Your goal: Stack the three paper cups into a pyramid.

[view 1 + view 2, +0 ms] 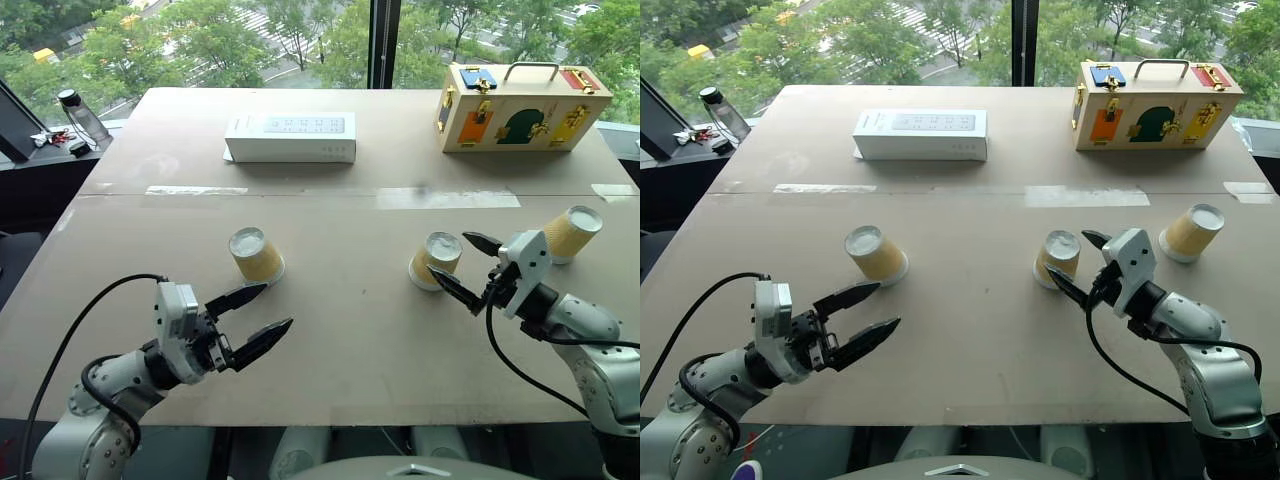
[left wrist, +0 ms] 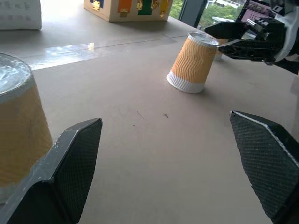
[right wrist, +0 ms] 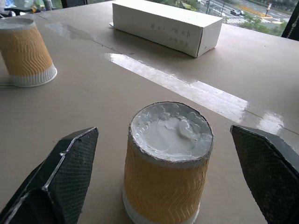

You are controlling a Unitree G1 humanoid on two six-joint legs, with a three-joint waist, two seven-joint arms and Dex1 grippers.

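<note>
Three paper cups stand upside down on the table, apart from one another: a left cup (image 1: 257, 256), a middle cup (image 1: 437, 260) and a right cup (image 1: 572, 233). No pyramid stands. My right gripper (image 1: 449, 255) is open, its fingertips flanking the near side of the middle cup (image 3: 169, 163) without gripping it. The right cup sits behind that hand. My left gripper (image 1: 277, 305) is open and empty, just short of the left cup (image 2: 18, 126) and slightly to its right. From the left wrist I see the middle cup (image 2: 193, 60) with the right gripper (image 2: 233, 37) beside it.
A white box (image 1: 290, 137) lies at the back centre, a wooden latch box (image 1: 520, 107) at the back right. A bottle (image 1: 82, 115) stands off the table's far left corner. Tape strips (image 1: 447, 198) cross the tabletop. The table's front edge (image 1: 330, 418) is on the near side of both hands.
</note>
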